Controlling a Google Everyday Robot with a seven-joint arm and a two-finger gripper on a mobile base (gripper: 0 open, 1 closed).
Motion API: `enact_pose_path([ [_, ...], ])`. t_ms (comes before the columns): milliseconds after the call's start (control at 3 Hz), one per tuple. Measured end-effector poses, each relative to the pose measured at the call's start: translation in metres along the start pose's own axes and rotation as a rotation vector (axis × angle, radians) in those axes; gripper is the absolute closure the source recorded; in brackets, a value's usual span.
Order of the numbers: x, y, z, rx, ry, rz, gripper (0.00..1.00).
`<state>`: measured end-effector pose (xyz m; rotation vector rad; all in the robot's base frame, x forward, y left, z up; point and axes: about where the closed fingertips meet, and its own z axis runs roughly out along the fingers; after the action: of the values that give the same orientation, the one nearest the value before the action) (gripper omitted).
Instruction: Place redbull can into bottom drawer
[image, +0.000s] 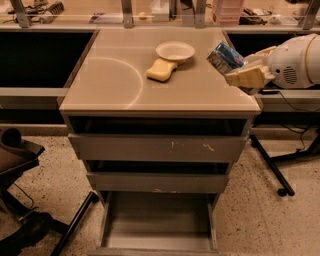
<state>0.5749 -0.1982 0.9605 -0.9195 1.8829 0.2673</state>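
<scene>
Claw (239, 67), at the right edge of the counter (115, 85), is closed on the redbull can (226, 56), which hangs tilted above the counter's right side. The bottom drawer (159, 225) stands pulled out, near and low. The can is probably light, rigid, smooth-walled and easily dented; a mid-body grip across its width suits it.
</scene>
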Motion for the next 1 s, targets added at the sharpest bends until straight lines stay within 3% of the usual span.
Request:
enact_pose_path([
  [333, 0.01, 0.011, 0.013, -0.009, -0.006, 0.004, 1.0],
  [667, 0.055, 0.042, 0.049, -0.047, -0.069, 0.116, 1.0],
  [1000, 0.134, 0.085, 0.098, -0.084, -0.037, 0.273, 1.0],
])
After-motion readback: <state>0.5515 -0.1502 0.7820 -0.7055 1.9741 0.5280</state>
